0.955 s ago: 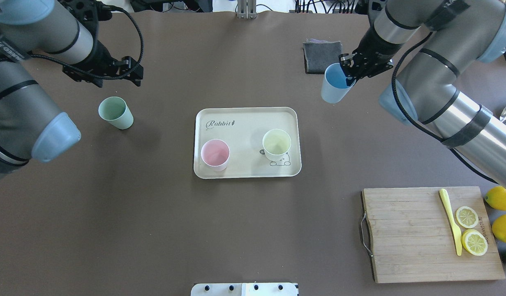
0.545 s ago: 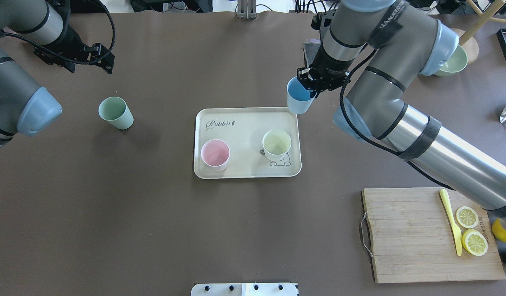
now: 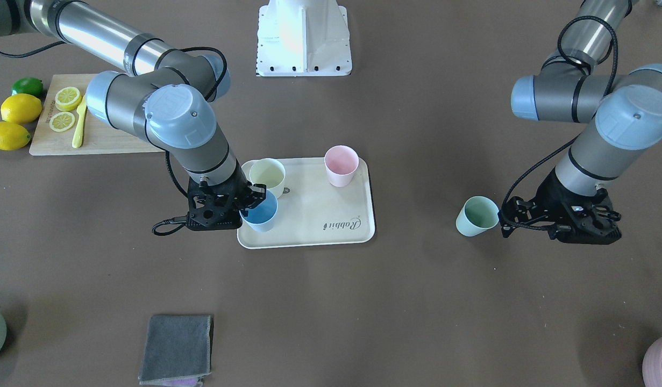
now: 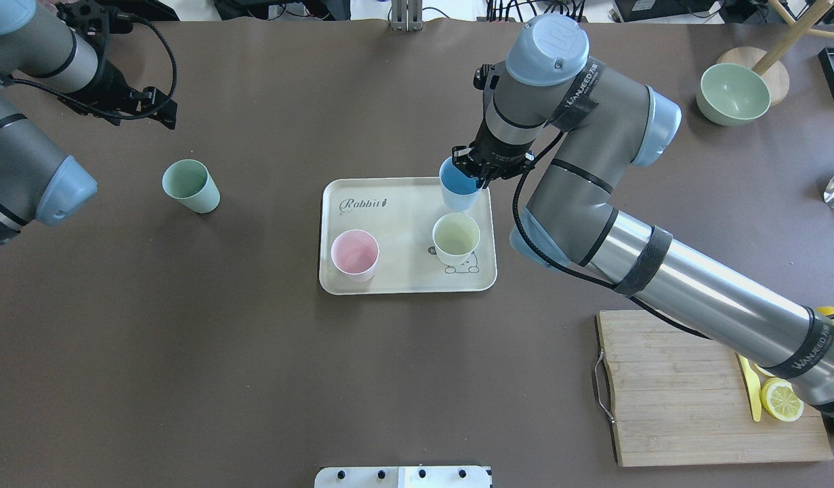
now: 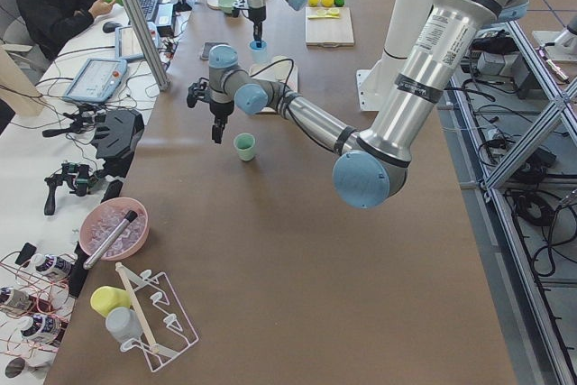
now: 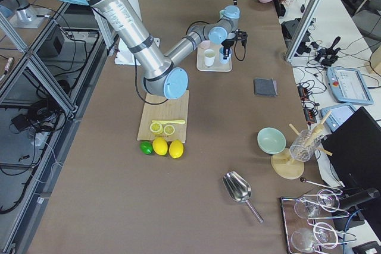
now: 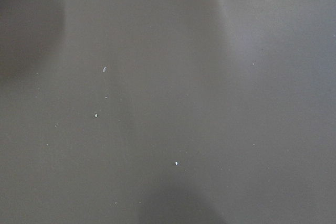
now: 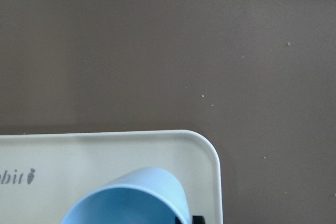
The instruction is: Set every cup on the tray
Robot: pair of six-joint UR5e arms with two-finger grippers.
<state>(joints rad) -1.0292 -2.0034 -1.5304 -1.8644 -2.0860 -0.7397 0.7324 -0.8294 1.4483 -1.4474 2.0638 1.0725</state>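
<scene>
- The pink cup (image 4: 354, 254) and the pale yellow cup (image 4: 456, 237) are sitting upright on the tray (image 4: 403, 210), along its near edge.
- The right jaws are clamping the blue cup (image 4: 459, 191) by its rim, over the tray's far right corner.
- The green cup (image 4: 190, 184) is standing off the tray, toward the surface's left edge.
- The left jaws are hanging apart, just beyond it and leftward; that arm is nearer.

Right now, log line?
right gripper: shut on blue cup, over tray | left gripper: open, near green cup | on tray: pink cup, yellow cup
</scene>
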